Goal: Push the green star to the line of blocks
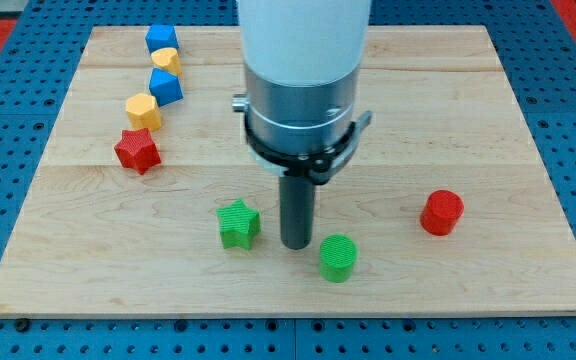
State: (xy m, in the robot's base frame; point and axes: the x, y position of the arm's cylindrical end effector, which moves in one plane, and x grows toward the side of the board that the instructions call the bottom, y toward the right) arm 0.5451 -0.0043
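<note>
My tip (297, 245) stands just right of the green star (238, 223), a green cylinder (338, 258) beside. The line of blocks — blue cube (160, 39), yellow block (167, 61), blue block (165, 87), yellow hexagon (143, 110), red star (137, 151) — lies at upper left. I have no fingers, only a rod.

Arm (303, 60) cut off at view's top edge.

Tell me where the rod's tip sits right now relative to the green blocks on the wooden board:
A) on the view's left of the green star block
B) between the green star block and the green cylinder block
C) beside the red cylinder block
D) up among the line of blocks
B: my tip stands between the green star block on the view's left and the green cylinder block on the view's lower right.
</note>
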